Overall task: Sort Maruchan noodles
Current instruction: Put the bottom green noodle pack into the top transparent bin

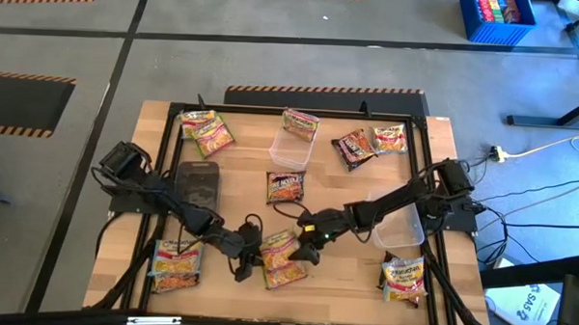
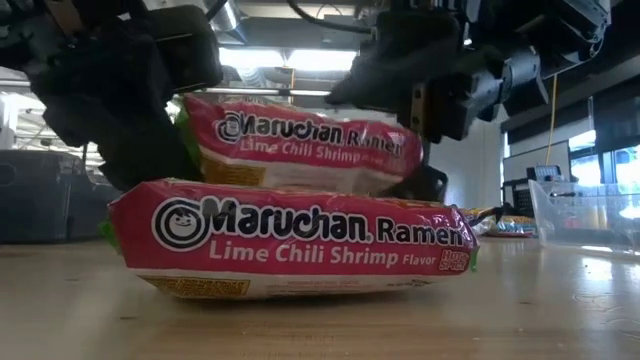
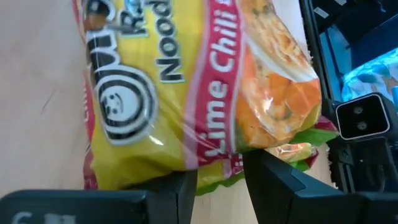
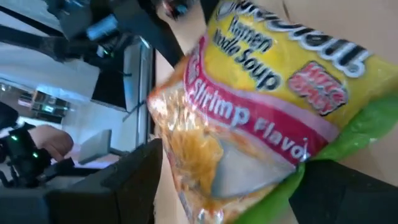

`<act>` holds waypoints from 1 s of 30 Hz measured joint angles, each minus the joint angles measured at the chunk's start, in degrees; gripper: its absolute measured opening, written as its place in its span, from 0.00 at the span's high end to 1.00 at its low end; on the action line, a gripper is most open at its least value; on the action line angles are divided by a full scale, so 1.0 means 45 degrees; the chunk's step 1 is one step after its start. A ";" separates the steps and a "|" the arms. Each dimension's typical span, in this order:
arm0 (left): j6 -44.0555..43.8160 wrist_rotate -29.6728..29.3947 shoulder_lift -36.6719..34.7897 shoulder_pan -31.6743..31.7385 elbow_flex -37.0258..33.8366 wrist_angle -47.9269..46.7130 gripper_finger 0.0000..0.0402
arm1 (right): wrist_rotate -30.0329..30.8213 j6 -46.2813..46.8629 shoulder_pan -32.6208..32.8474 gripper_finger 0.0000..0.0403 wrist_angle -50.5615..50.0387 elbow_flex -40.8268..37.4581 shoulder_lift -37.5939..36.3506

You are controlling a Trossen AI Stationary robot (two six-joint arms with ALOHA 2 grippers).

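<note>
Wooden tabletop inside a black frame fills the middle of the overhead picture, with grey floor and striped tape around it. My two claws meet at the lower centre of that picture, over a pair of yellow-green Lime Chili Shrimp packets.

My left claw sits at the left edge of the pair. In its wrist view the fingers stand apart, and the corner of the lower packet pokes between them; I cannot tell whether they touch it, so I count this claw as open.

My right claw comes in from the upper right and has the upper packet between its fingers; the green corner and one side of the wrapper sit inside the gap. From table height this packet hangs tilted just above the lower one, which lies flat on the wood. It seems gripped, though the contact itself is hard to see.

Other noodles lie scattered: two yellow-green packets at upper left, two overlapping packets at lower left, a yellow one over a dark one at lower right. A dark brown packet lies just above centre, another at upper right beside an orange-red one. One more packet rests across the rim of a clear tub at upper centre. A second clear tub stands at right under my right arm, and a dark tub at left.
</note>
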 joint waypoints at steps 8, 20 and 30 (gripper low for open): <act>0.0336 -0.0269 0.0000 0.0038 0.0000 0.0089 0.70 | 0.0274 -0.0288 0.0000 0.29 0.0729 0.0029 -0.0010; 0.0763 -0.1158 0.0000 0.0040 0.0000 0.0292 0.70 | 0.0666 -0.0978 0.0000 0.33 0.0765 0.0029 -0.0010; 0.0962 -0.0316 -0.0010 0.0078 0.0005 0.0302 0.70 | 0.0550 -0.2271 -0.0032 0.66 0.0782 0.0055 -0.0026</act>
